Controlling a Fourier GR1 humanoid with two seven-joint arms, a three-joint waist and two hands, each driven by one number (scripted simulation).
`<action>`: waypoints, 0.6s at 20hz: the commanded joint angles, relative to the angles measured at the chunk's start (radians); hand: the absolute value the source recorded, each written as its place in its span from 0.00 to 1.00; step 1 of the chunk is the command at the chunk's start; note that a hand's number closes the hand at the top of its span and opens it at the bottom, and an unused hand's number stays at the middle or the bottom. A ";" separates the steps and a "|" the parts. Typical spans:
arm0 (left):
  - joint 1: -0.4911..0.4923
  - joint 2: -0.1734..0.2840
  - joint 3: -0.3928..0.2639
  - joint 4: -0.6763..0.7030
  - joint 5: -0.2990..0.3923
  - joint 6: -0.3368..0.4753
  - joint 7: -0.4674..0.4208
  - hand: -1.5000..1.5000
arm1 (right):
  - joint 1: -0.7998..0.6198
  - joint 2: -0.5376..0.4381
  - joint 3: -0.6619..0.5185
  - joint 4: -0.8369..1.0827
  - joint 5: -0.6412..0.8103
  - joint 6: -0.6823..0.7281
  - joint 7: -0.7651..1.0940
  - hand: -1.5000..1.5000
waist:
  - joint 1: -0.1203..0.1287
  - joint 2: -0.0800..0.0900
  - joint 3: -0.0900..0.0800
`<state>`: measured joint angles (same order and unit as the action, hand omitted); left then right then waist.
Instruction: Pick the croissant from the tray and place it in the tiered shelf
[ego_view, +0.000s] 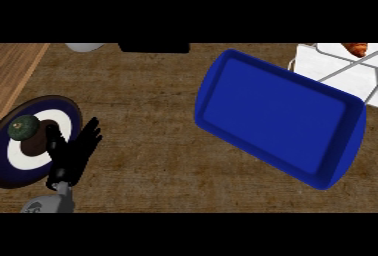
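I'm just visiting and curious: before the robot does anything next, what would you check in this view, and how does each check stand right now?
1. Blue tray holds nothing: ok, its inside is bare.
2. Croissant at the white shelf: ok, an orange-brown piece shows there at the top right edge, partly cut off.
3. Croissant resting steadily: cannot tell, too little of it shows.
4. Left hand free: ok, fingers open, resting beside the round plate.
5. Right hand clear of the shelf: cannot tell, it is out of view.
6. Green fruit on the plate: ok.
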<state>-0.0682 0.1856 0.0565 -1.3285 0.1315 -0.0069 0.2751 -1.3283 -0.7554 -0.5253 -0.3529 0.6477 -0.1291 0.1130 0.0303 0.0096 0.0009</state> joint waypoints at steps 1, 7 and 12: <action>0.008 -0.016 -0.002 -0.014 -0.005 0.016 -0.003 0.50 | -0.017 0.003 -0.074 -0.005 -0.086 -0.007 -0.024 0.00 | -0.003 -0.002 0.000; -0.012 0.020 0.018 -0.031 0.008 -0.007 0.029 0.50 | -0.026 -0.084 -0.157 -0.015 -0.161 -0.060 0.008 0.00 | -0.008 -0.004 0.000; 0.032 -0.002 0.002 -0.023 0.001 -0.011 0.008 0.50 | 0.038 -0.123 -0.160 -0.004 -0.130 -0.240 -0.007 0.00 | 0.004 0.004 0.000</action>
<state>-0.0593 0.1942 0.0684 -1.3456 0.1377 -0.0163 0.2909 -1.3247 -0.8492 -0.6735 -0.3630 0.5088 -0.2614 0.1068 0.0280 0.0098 0.0006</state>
